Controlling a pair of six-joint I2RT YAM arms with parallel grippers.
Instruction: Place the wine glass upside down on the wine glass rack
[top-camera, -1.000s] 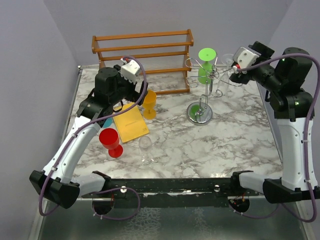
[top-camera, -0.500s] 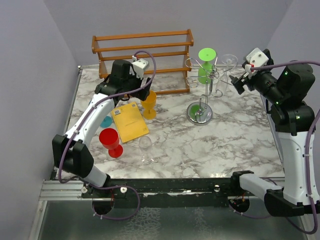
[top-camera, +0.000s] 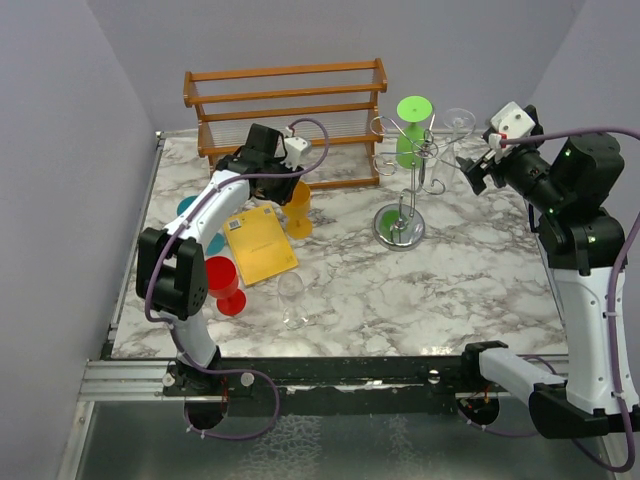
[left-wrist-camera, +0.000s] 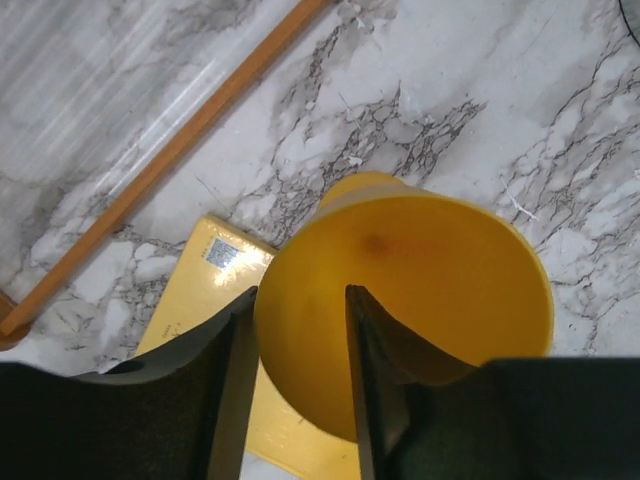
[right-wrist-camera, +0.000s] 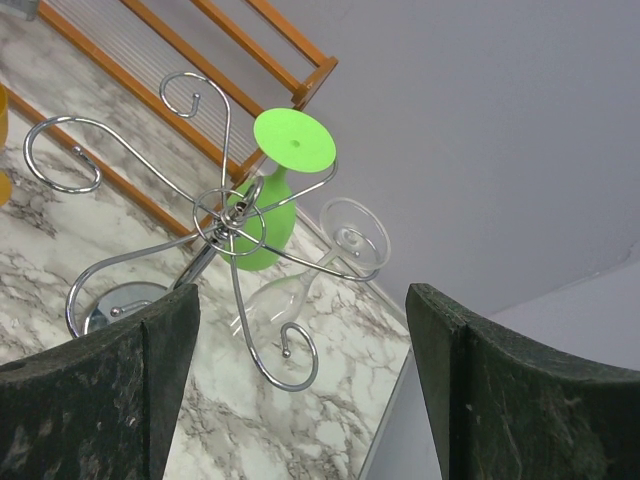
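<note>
yellow wine glass (top-camera: 299, 205): upright on the table beside a yellow card (top-camera: 260, 245), well left of the wine glass rack (top-camera: 402, 195) | axis vertical, mouth up, foot down, so likely needs flipping | left gripper (left-wrist-camera: 300, 293) straddles its rim, one finger inside the bowl, jaws part-closed, pinch unclear | right gripper (top-camera: 474, 168) spread wide, empty, near the rack
</note>
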